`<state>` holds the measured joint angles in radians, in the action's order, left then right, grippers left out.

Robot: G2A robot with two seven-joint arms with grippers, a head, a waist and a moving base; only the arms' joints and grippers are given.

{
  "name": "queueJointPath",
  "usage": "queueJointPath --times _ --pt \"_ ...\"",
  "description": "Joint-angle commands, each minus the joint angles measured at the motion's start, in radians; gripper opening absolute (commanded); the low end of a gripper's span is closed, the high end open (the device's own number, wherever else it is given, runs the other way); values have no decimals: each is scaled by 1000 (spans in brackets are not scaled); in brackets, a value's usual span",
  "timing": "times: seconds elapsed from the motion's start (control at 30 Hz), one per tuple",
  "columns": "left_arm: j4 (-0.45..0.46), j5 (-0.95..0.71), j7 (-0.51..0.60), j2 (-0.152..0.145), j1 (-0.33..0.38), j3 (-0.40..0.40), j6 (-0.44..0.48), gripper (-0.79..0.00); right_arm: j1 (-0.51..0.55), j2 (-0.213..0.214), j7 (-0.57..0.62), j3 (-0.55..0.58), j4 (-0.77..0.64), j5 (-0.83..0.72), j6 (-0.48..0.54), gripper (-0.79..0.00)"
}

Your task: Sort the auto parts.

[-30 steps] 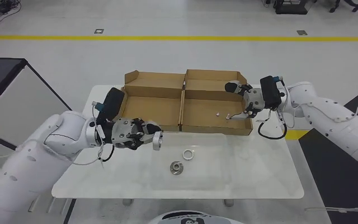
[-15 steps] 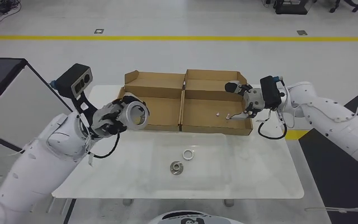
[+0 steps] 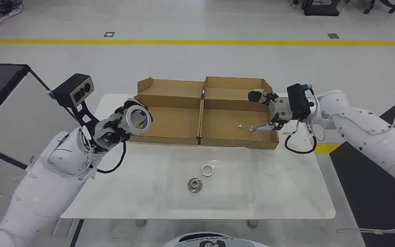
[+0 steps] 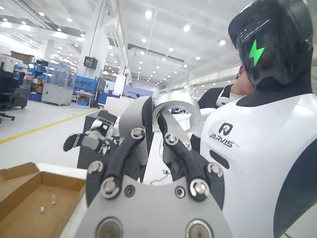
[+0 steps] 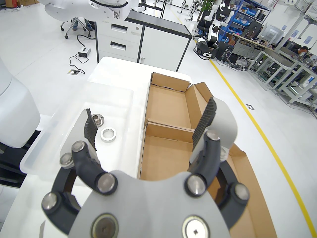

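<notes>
- Nearby, flanged steel hub and small silver ring lie in clear plastic tray.
- Beyond, left gripper clenches wide silver metal ring at brown cardboard box edge; best centre it over the floor before releasing.
- Farther off, right gripper hangs spread, empty.

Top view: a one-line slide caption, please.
Left gripper holds a large ring by the left box; right gripper open over the right box; small ring and flanged part in the tray.

Silver ring, brown cardboard box, white table, clear tray, grey flange, yellow floor line
</notes>
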<state>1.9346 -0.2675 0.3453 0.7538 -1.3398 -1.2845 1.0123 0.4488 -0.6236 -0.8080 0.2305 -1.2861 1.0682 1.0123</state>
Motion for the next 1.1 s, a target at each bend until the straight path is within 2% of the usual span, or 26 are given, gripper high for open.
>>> queueJointPath --times 0.0,0.17,0.4,0.63,0.83,1.07 --pt "-21 21 60 7 -9 -31 0 -785 0 0 0 0 0 0 0 0" --pt "-59 84 158 23 -28 -79 0 -785 0 0 0 0 0 0 0 0" --pt "-59 29 174 49 -34 -112 0 -785 0 0 0 0 0 0 0 0" --pt "-59 -223 268 93 -27 -147 0 -785 0 0 0 0 0 0 0 0" --pt "-85 -568 463 160 -28 -211 0 -785 0 0 0 0 0 0 0 0" --pt "-68 -642 463 222 -37 -224 0 -785 0 0 0 0 0 0 0 0"
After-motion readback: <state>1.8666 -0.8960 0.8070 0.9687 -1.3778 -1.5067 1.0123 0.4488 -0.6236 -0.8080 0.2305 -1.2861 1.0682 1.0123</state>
